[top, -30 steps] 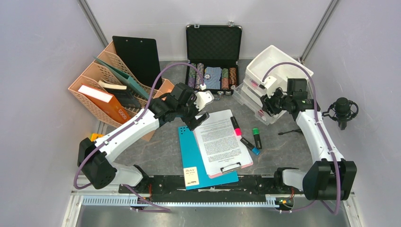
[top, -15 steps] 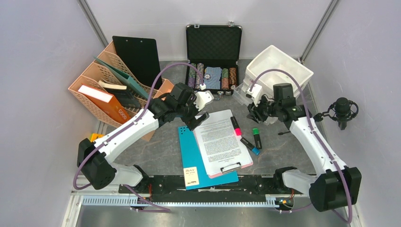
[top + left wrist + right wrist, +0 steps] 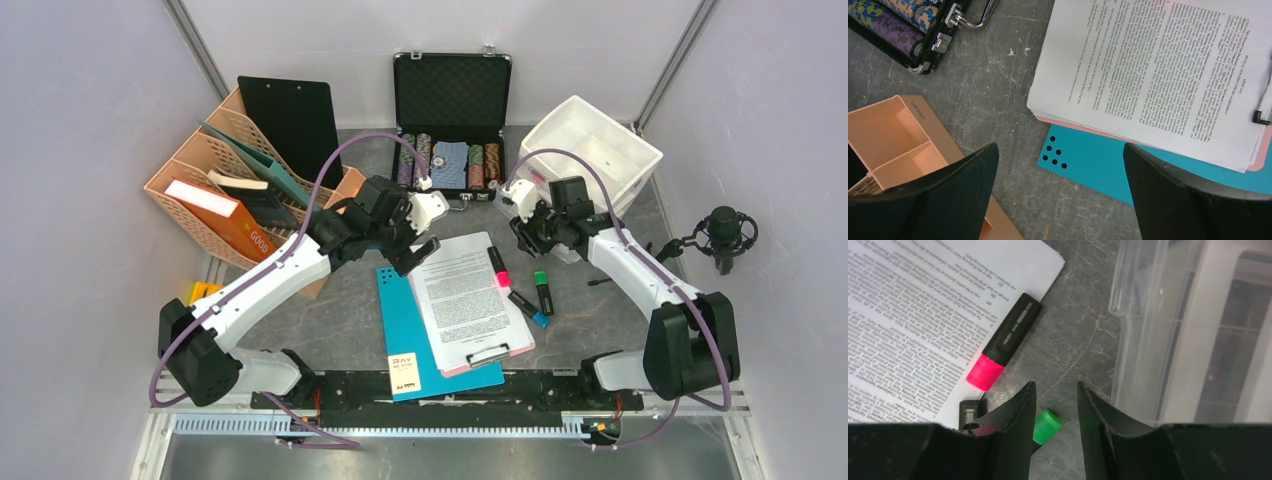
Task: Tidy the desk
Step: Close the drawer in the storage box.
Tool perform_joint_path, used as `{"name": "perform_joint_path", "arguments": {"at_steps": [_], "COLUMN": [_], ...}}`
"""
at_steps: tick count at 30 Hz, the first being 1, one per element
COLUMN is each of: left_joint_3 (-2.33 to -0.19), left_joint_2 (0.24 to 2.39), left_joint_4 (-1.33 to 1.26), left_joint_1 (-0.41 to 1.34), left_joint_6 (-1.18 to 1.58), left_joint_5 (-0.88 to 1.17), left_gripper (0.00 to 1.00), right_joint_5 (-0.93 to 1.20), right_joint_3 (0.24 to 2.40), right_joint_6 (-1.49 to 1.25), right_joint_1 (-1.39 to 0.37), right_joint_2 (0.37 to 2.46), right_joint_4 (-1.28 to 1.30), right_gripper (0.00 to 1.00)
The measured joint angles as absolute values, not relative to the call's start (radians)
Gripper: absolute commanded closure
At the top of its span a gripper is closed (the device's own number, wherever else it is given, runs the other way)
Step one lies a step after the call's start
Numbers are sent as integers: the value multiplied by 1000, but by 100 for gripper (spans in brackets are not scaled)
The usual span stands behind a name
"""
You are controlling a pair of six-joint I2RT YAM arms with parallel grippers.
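The dark grey desk (image 3: 340, 310) carries a pink clipboard with a printed sheet (image 3: 465, 295) lying on a teal folder (image 3: 400, 330). Pink (image 3: 498, 266), green (image 3: 542, 292) and blue (image 3: 527, 308) highlighters lie at the sheet's right edge. My left gripper (image 3: 425, 250) hovers open over the folder's far left corner (image 3: 1088, 160), jaws wide (image 3: 1060, 150) and empty. My right gripper (image 3: 530, 238) hangs above bare desk (image 3: 1073, 340) between the pink highlighter (image 3: 1005, 342) and the clear drawers. Its jaws (image 3: 1055, 386) stand narrowly open with nothing between them. The green cap (image 3: 1046, 426) shows below.
An orange file rack (image 3: 215, 190) with books and a black clipboard (image 3: 290, 120) stands back left. An open black case (image 3: 450, 100) of chips is at the back middle. White drawers (image 3: 590, 150) stand back right, a microphone (image 3: 725, 235) at far right. The teal folder lies below my left gripper.
My right arm has swung left, away from the drawer unit and toward the highlighters, with its jaws narrowing. The left arm has barely moved.
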State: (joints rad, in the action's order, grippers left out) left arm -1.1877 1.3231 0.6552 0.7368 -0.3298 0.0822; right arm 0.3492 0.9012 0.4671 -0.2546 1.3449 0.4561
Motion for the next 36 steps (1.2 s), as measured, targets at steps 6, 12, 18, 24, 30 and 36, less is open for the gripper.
{"name": "perform_joint_path", "arguments": {"at_steps": [6, 12, 18, 24, 30, 36], "left_joint_3": [-1187, -1186, -1185, -1182, -1182, -1182], "left_joint_2": [1314, 1314, 1312, 1305, 1306, 1350], "left_joint_4": [655, 655, 655, 655, 655, 602], "left_joint_1": [737, 737, 737, 737, 737, 737], "left_joint_6": [-330, -330, -330, -330, -330, -295], "left_joint_5": [81, 81, 81, 80, 81, 90], "left_gripper": [0, 0, 0, 0, 0, 0], "right_joint_5": [226, 107, 18, -36, -2, 91], "right_joint_3": [954, 1000, 1019, 1020, 1019, 1003], "right_joint_6": [441, 446, 479, 516, 532, 540], "right_joint_1": [-257, -256, -255, -256, -255, -253], "right_joint_2": [1379, 1400, 1440, 1457, 1456, 1388], "right_joint_4": [419, 375, 359, 356, 360, 406], "right_gripper": [58, 58, 56, 53, 51, 49]}}
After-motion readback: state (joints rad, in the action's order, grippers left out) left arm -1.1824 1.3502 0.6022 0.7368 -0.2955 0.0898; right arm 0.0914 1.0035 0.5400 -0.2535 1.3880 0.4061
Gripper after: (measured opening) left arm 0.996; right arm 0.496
